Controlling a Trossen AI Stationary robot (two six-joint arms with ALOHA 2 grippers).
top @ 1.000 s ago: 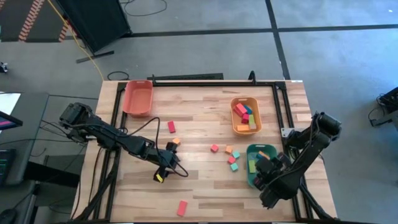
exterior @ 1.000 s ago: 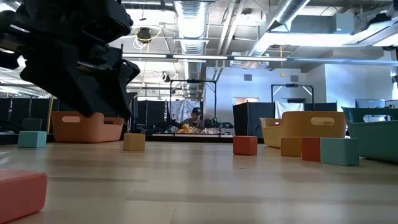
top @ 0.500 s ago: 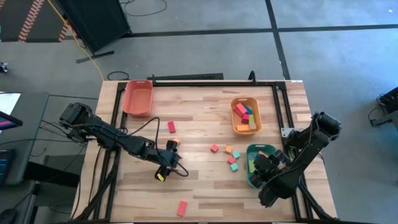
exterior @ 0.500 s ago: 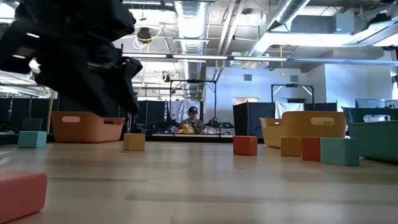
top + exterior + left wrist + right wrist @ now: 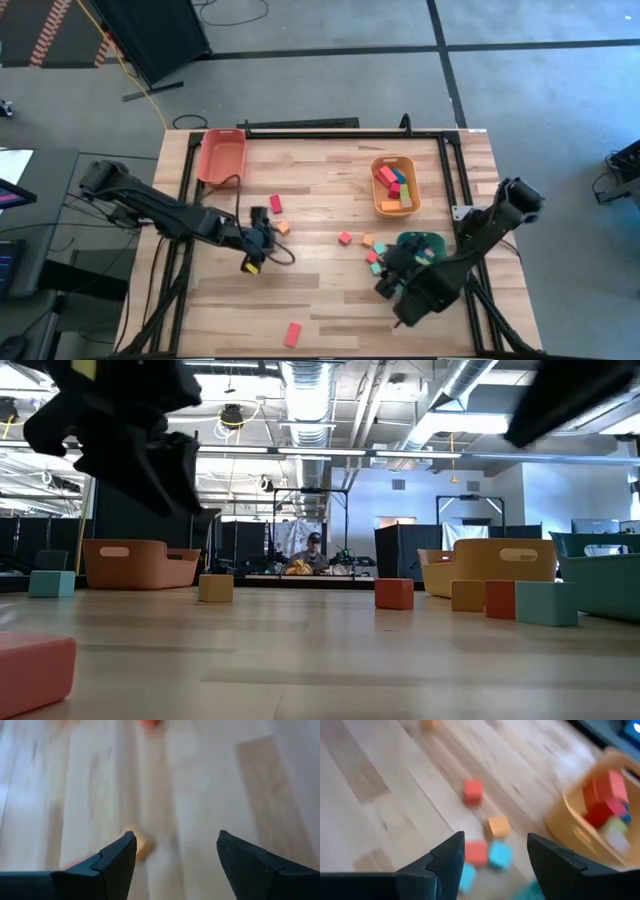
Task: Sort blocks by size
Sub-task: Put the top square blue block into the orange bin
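Note:
Loose blocks lie flat on the wooden table: a red block (image 5: pixel 275 204) and an orange block (image 5: pixel 283 227) left of centre, a cluster of red, orange and teal blocks (image 5: pixel 370 250) at centre right, and a red block (image 5: pixel 292 333) near the front edge. My left gripper (image 5: pixel 264 228) hangs open above the table beside the orange block (image 5: pixel 137 845). My right gripper (image 5: pixel 386 275) hangs open just on the near side of the cluster, with a red block (image 5: pixel 472 790), an orange block (image 5: pixel 498 826) and teal blocks (image 5: pixel 499 854) ahead of its fingers. Neither gripper holds anything.
A red-orange tray (image 5: pixel 221 157) stands at the far left. An orange tray (image 5: pixel 394 185) with several blocks stands at the far right. A green tray (image 5: pixel 420 243) is partly hidden under my right arm. The low view shows a person in the room beyond the table.
My left gripper has risen and gone toward the table's far edge, tipping its fingers upward. My right gripper has swung from over the green tray toward the table's left, to the block cluster, and has also tipped upward. Both have stayed open. No block has moved.

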